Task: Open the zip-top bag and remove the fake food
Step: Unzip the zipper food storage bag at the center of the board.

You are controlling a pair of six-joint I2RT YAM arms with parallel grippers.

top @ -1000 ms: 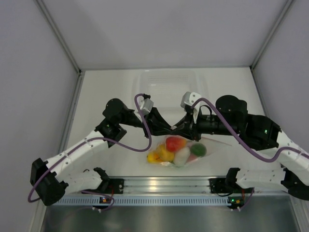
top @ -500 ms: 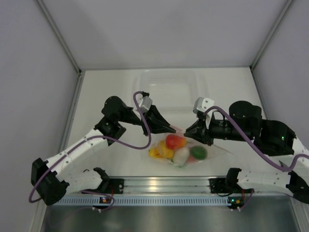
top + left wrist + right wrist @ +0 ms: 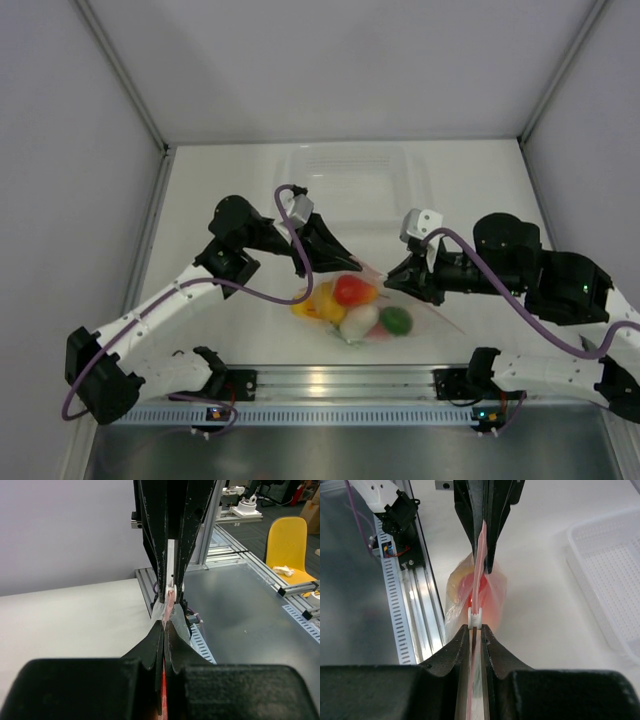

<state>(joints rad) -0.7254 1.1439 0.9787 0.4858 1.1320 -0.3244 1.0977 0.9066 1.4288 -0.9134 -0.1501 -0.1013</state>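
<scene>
Left end effector (image 3: 362, 268) clamps zip-top bag (image 3: 415, 312) holding fake food (image 3: 350, 291).

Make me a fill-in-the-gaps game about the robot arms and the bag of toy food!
1. The fake food lies ____ the zip-top bag.
2. The left gripper and the right gripper both pinch the bag's ____ zip strip (name its colour).
3. The small white slider sits right at the fingertips of the ____ gripper.

Missing words: inside, pink, right.
</scene>
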